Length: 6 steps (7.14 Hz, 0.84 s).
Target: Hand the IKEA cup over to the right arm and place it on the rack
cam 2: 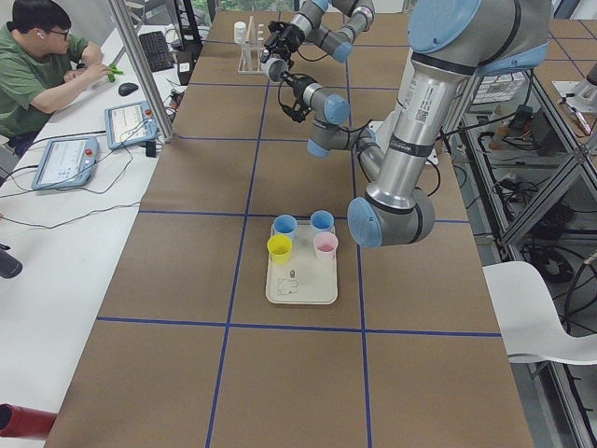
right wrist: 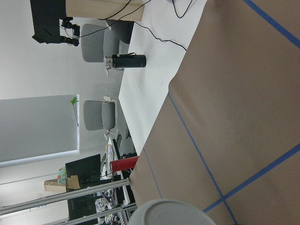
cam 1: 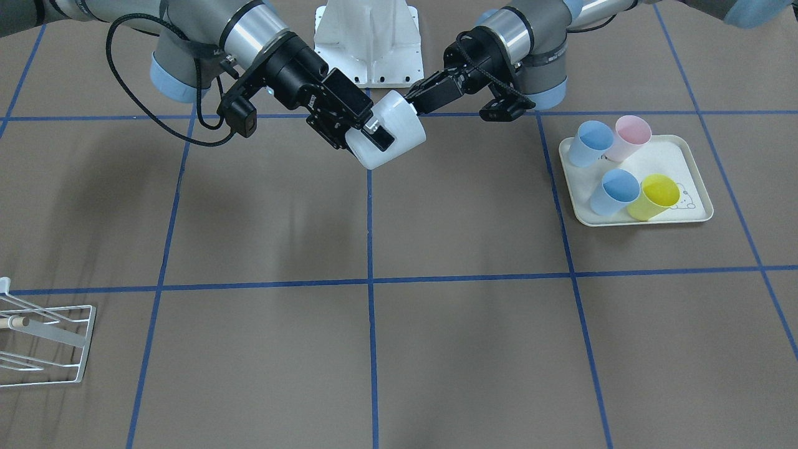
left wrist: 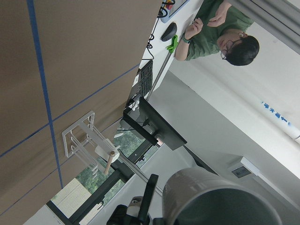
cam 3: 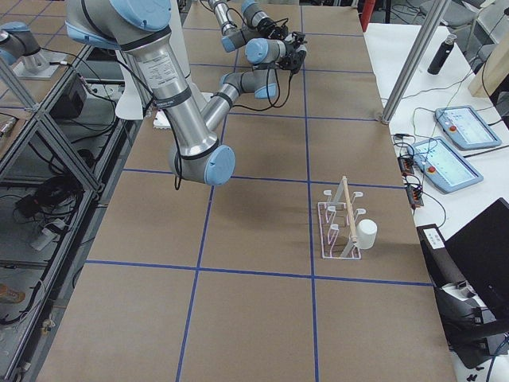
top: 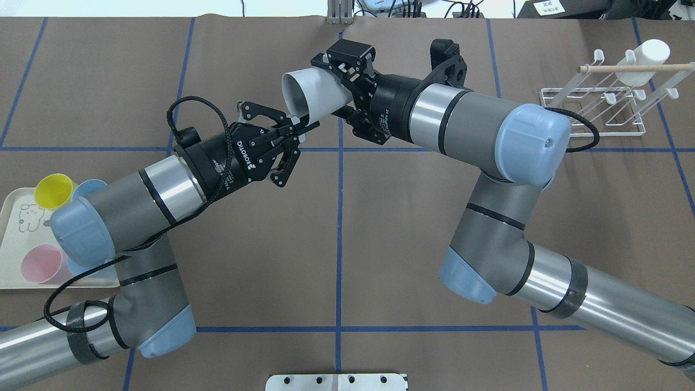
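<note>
A white IKEA cup [cam 1: 399, 134] [top: 315, 89] hangs tilted in the air over the table's middle, between both arms. My left gripper [cam 1: 413, 104] [top: 307, 125], the one with long thin fingers, is shut on the cup's rim wall. My right gripper [cam 1: 374, 131] [top: 345, 87], black and boxy, is closing across the cup's body near its base. The left wrist view shows the cup's open mouth [left wrist: 220, 201], and the right wrist view shows its base [right wrist: 171, 213]. The white wire rack [cam 1: 47, 343] [top: 597, 103] [cam 3: 342, 223] stands far off on the right arm's side.
Another white cup [top: 646, 54] [cam 3: 367, 235] sits on the rack by its wooden peg. A cream tray [cam 1: 692, 162] [top: 11, 260] with several coloured cups lies on the left arm's side. A person [cam 2: 42, 56] sits at a desk beyond the table.
</note>
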Available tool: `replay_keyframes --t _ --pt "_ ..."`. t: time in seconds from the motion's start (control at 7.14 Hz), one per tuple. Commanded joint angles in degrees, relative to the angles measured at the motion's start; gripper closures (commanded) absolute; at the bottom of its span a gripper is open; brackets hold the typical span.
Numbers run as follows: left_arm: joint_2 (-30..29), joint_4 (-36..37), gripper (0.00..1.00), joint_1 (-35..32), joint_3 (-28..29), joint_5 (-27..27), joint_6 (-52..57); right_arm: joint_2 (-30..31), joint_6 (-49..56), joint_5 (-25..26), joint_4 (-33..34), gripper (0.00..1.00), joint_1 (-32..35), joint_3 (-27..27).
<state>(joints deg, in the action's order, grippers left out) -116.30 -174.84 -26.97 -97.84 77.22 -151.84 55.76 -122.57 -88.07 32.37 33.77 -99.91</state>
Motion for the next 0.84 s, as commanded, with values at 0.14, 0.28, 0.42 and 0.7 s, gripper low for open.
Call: replay_keyframes --t 0.14,0.28,0.42,0.7 --pt "-0.1 0.3 0.0 -0.3 0.3 0.1 0.0 0.1 -4.2 -0.1 0.0 1.0 0.5 0.6" --pt "-0.1 0.2 0.0 -0.4 0.3 0.0 0.1 0.1 -4.2 -0.2 0.0 1.0 0.8 0.6" --pt "0.1 0.2 0.0 -0.4 0.4 0.1 1.5 0.1 -3.9 -0.2 0.0 1.0 1.6 0.5" --pt "0.5 0.2 0.0 -0.4 -0.2 0.9 9.9 2.2 0.9 -0.3 -0.1 1.0 5.4 0.0"
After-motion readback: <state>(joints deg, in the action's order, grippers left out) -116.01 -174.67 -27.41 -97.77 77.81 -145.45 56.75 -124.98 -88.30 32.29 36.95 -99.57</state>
